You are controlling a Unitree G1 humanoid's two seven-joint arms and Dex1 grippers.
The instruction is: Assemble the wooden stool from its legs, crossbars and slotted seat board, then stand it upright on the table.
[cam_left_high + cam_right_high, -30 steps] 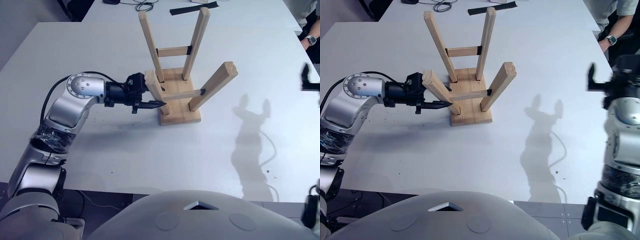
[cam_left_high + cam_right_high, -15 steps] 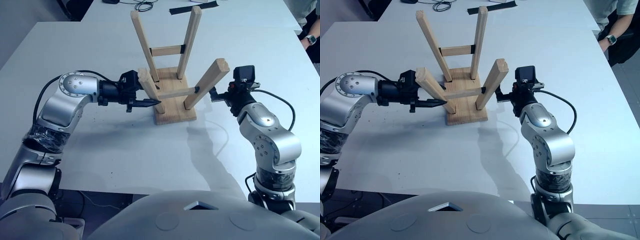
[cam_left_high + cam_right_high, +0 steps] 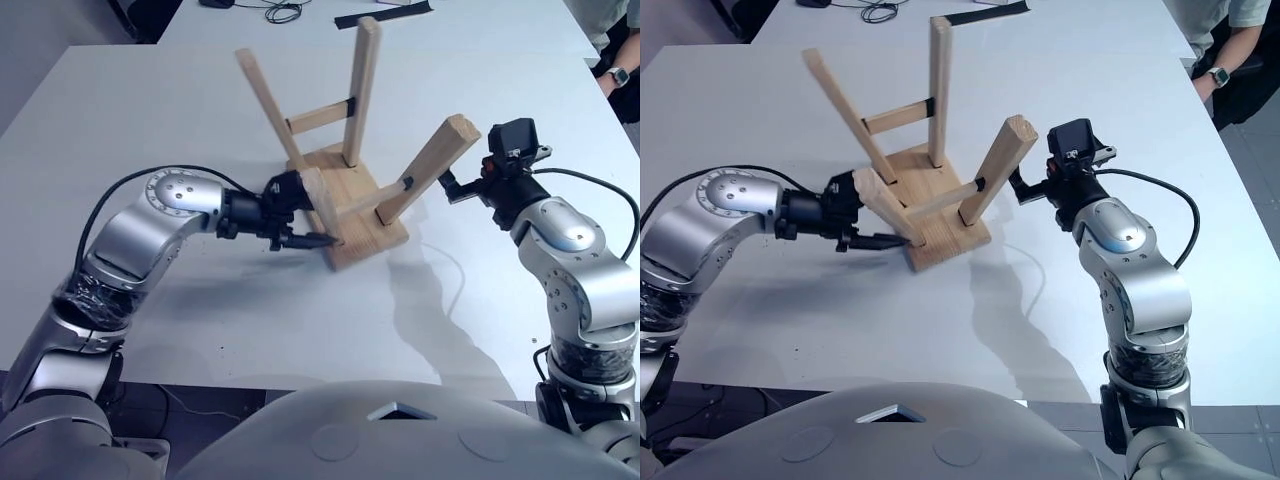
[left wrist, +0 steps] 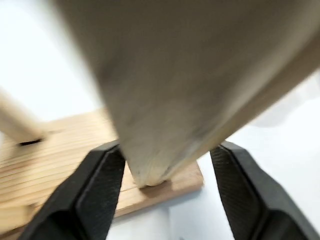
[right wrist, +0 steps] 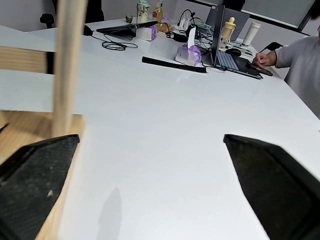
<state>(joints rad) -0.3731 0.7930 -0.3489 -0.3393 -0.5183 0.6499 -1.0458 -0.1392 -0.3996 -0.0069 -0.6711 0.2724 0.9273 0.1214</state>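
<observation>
The stool [image 3: 345,190] was fully put together but sat legs-up and tilted, its seat board [image 3: 370,228] on the table [image 3: 250,300]. The left gripper [image 3: 300,238] clamped the near leg [image 3: 318,195] just above the seat board. The right gripper [image 3: 450,187] gaped beside another leg [image 3: 430,165], well up from the seat board. By my judgement, only turning the stool upright was left.

One upturned pale wooden stool [image 3: 345,190] on one white counter [image 3: 200,320]: four square wooden legs [image 3: 265,105], two thin wooden crossbars [image 3: 320,115] and one rectangular wooden seat board [image 3: 365,245]. Two grippers flank it, the left gripper [image 3: 305,238] and the right gripper [image 3: 450,185], with two black fingers [image 4: 102,192] apiece. At the counter's far end lies one flat black strip [image 3: 385,14]. Farther back stand one open laptop [image 5: 227,52] and one purple tissue box [image 5: 188,53]; the bottles there are too small to count.
</observation>
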